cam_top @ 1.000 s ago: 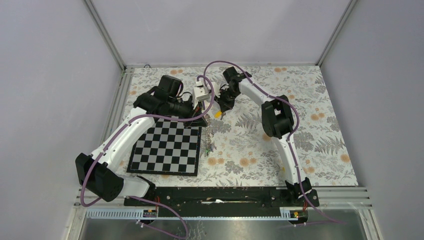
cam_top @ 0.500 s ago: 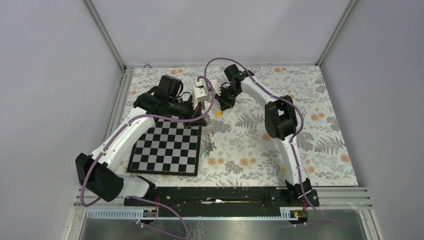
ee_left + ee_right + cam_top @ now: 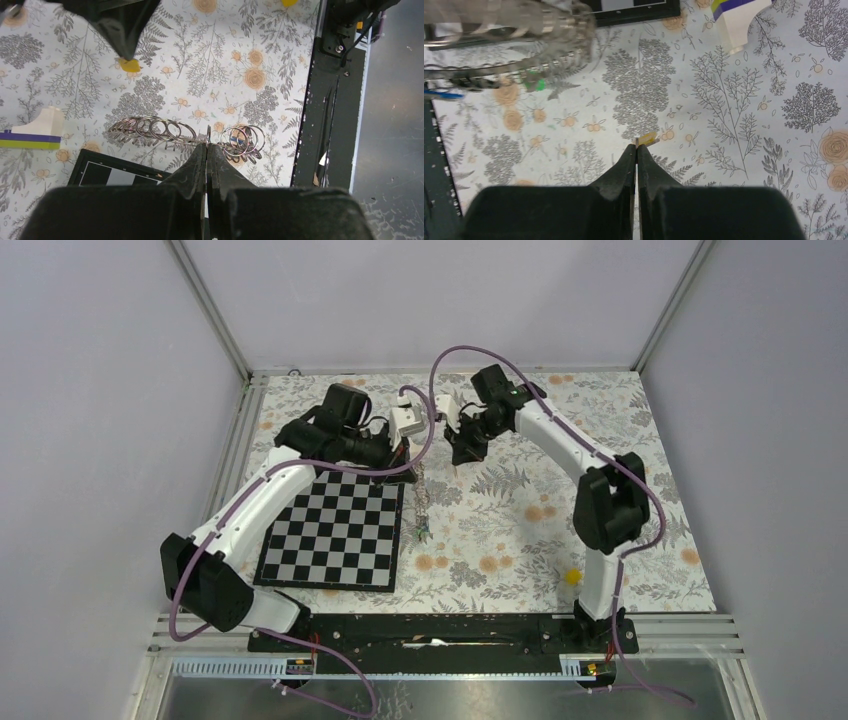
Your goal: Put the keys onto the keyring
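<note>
Your keyring (image 3: 150,129) is a coil of thin metal loops strung out to both sides of the left gripper (image 3: 207,145), whose jaws are pinched shut on its wire; in the top view it trails from those fingertips toward the near edge, just beside the chessboard (image 3: 335,535); a green-headed key (image 3: 538,85) and a blue-headed key (image 3: 239,143) sit among the loops; your right gripper (image 3: 637,146) is clamped on a yellow-headed key (image 3: 648,139), near the keyring but apart from it, over the floral cloth (image 3: 520,530); a white block (image 3: 37,131) with purple and yellow-green stripes sits near; a small yellow item (image 3: 572,577), too small to identify, lies well apart by the right arm's base.
</note>
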Controlling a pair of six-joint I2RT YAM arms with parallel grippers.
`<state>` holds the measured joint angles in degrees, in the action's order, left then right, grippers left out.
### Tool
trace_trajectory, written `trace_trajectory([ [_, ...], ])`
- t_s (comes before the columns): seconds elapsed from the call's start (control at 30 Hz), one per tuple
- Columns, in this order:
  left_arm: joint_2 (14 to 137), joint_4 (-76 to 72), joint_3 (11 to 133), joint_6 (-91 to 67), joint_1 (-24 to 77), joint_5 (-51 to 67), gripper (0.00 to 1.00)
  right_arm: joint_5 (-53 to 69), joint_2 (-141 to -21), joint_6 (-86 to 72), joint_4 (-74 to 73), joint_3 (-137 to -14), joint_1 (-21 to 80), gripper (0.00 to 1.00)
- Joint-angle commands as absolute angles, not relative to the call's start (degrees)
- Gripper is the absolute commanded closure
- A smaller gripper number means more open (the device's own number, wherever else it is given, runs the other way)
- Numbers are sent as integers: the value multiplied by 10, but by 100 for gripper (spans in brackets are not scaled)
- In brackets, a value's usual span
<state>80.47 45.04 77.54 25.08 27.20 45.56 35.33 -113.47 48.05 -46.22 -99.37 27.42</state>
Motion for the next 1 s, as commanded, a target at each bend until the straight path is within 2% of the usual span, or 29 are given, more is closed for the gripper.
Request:
trace_trajectory([
  [0.0, 806, 375, 804, 228, 268, 469, 100, 413, -1035, 452, -448, -949, 266, 100],
  [0.27, 813, 323, 807, 201, 285, 454, 100, 493, -872, 388, -409, -838, 249, 100],
  [0.5, 798, 292, 816, 211, 330, 387, 100, 521, -721, 284, -287, -721, 248, 100],
  [0.8, 816, 292, 850, 207, 401, 292, 100, 557, -665, 190, -214, -655, 247, 100],
  [0.97, 802, 248, 804, 202, 441, 235, 100, 570, -660, 121, -150, -618, 235, 100],
])
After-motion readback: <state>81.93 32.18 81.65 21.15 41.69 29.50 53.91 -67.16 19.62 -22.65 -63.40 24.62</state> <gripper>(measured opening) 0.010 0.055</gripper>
